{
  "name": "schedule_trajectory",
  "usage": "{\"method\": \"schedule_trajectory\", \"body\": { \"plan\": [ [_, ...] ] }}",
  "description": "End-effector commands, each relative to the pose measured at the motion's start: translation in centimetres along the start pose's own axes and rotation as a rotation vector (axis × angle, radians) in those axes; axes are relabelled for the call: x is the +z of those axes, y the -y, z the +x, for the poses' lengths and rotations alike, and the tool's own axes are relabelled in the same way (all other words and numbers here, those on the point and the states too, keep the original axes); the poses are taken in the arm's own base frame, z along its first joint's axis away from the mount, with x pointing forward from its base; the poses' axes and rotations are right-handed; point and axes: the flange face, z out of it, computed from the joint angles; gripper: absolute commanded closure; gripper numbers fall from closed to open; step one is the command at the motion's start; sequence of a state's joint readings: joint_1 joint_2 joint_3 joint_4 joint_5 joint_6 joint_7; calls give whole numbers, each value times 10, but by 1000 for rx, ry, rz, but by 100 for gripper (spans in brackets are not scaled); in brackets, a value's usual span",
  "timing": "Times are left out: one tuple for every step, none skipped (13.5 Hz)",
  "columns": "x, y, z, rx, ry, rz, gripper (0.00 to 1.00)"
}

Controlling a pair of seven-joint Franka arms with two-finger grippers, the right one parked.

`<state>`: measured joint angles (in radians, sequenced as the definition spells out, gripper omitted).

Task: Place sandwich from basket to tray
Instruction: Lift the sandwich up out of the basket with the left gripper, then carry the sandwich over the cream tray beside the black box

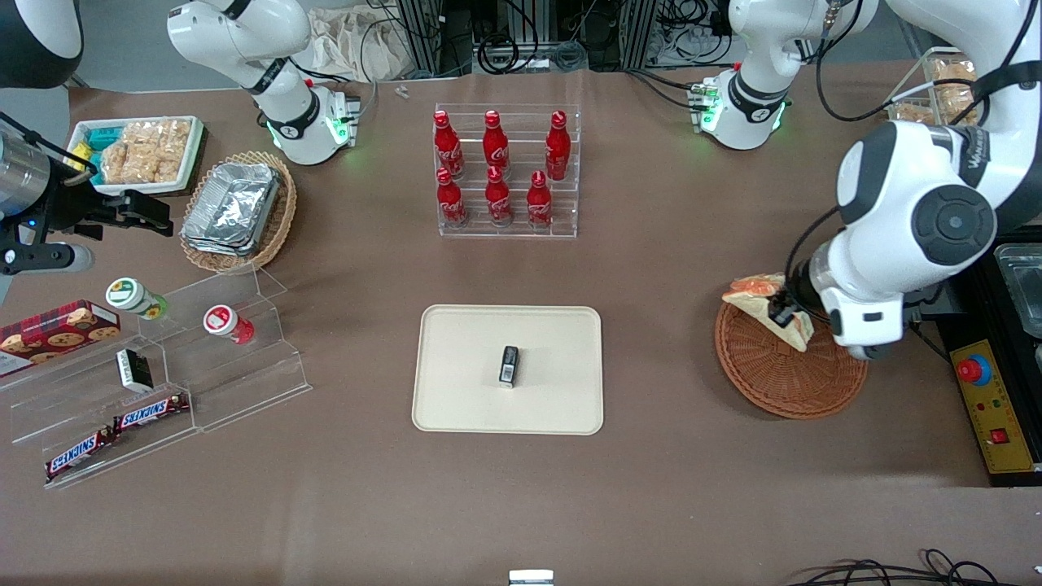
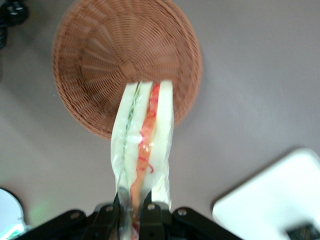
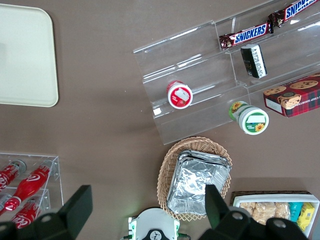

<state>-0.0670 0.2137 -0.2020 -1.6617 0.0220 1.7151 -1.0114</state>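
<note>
So the sandwich is already up off the basket, hanging above its rim in the gripper, jaws clamped around the middle of the wedge. It looks light and squishy, wrapped in clear film that's probably slippery, and the free ends seem likely to droop or swing. Pinching across the bread faces near the middle looks okay, just not hard enough to squash it. The tray sits well apart on the desk, with a small dark packet on it.
</note>
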Motion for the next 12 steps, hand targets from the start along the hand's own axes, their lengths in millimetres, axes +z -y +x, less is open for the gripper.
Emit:
{"method": "schedule_trajectory", "body": {
  "plan": [
    [-19,-27,-52,223,4,10,100],
    [-16,-37,-65,255,4,5,100],
    [-9,-51,-79,292,7,-8,100],
    [-4,-63,-92,324,4,-24,100],
    [6,-77,-106,372,6,-43,100],
    [14,-89,-119,421,7,-55,100],
    [27,-103,-131,467,-3,-62,100],
    [41,-115,-134,503,-18,-68,100],
    [58,-126,-134,536,-29,-69,100],
    [69,-136,-143,586,-44,-74,100],
    [79,-146,-151,626,-71,-78,100],
    [95,-157,-160,666,-112,-66,100]
  ]
}}
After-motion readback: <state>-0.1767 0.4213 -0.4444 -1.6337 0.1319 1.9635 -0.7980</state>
